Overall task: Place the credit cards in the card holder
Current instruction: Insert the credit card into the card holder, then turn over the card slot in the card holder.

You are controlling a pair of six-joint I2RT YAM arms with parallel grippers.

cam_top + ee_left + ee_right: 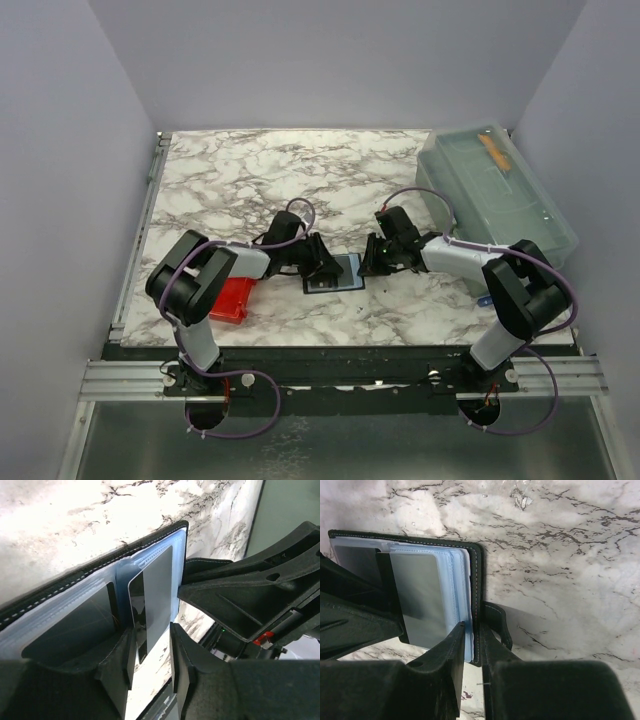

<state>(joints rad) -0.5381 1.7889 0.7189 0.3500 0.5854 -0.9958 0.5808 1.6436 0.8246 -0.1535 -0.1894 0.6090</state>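
The black card holder (335, 276) lies open on the marble between both grippers, with clear bluish sleeves inside. In the left wrist view its stitched cover (95, 567) runs diagonally. A dark credit card (157, 590) with a darker strip stands partly in a middle sleeve. Its lower end lies between the slightly parted jaws of my left gripper (151, 632), which do not pinch it. Another dark card (70, 630) sits in the left sleeve. My right gripper (472, 627) is shut on the holder's right cover edge (475, 570). The grey card (417, 595) shows beside it. In the top view the left gripper (322, 264) and right gripper (368, 262) face each other.
A small red tray (232, 298) sits by the left arm. A large translucent grey-blue lidded box (495, 195) with an orange item inside stands at the back right. The right gripper's body (250, 590) fills the right of the left wrist view.
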